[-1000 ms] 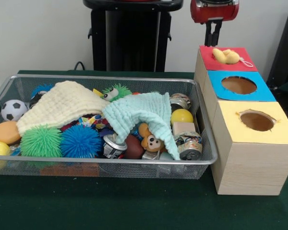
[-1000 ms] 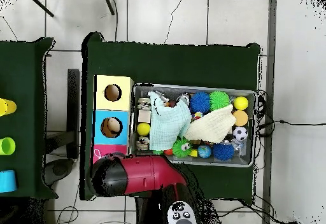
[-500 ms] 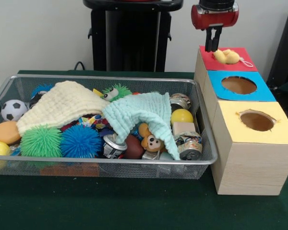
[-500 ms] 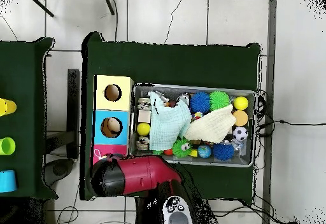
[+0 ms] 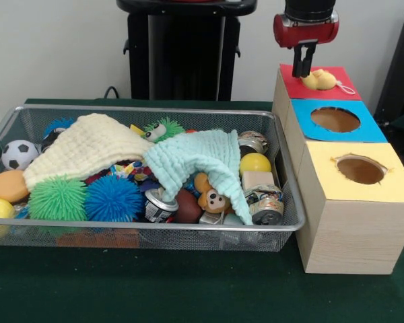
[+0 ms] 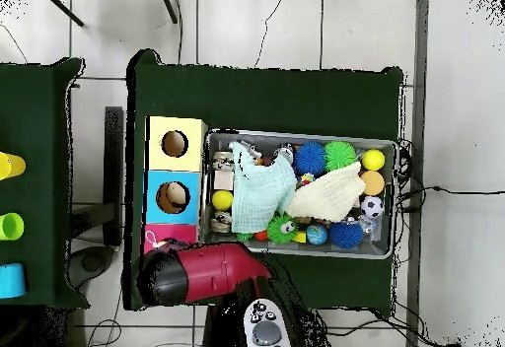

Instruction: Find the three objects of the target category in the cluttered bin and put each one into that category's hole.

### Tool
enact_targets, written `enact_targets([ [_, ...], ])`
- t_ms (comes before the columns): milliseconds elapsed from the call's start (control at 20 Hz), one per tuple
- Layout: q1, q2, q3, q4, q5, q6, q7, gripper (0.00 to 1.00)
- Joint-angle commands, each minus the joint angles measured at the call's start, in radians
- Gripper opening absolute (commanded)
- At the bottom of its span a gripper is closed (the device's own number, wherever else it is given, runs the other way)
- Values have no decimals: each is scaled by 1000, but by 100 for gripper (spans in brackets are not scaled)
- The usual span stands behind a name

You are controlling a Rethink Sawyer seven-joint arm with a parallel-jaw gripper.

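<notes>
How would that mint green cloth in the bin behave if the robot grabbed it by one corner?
The mint green cloth is draped and folded over the toys, so it would probably hang limp, not lift flat. Its waffle texture suggests an easy, non-slip pinch. It looks light, though its folds may drag the monkey plush beneath it.

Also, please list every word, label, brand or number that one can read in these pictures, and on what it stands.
None can be read.
Cans in the wire bin: printed labels, too blurred to read.
Red, blue and yellow box tops: plain colour, no text.
</notes>
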Motion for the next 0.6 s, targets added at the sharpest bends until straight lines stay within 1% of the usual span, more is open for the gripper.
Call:
enact_targets([
  [50,0,33,19,37,-47,-75,101,0],
  [150,4,43,20,36,-49,-83,101,0],
  [250,0,35,33,54,-42,-85,99,0],
  [450,4,-44,52,136,-14,-80,116,0],
  [600,8,-70,56,161,-6,-74,117,0],
])
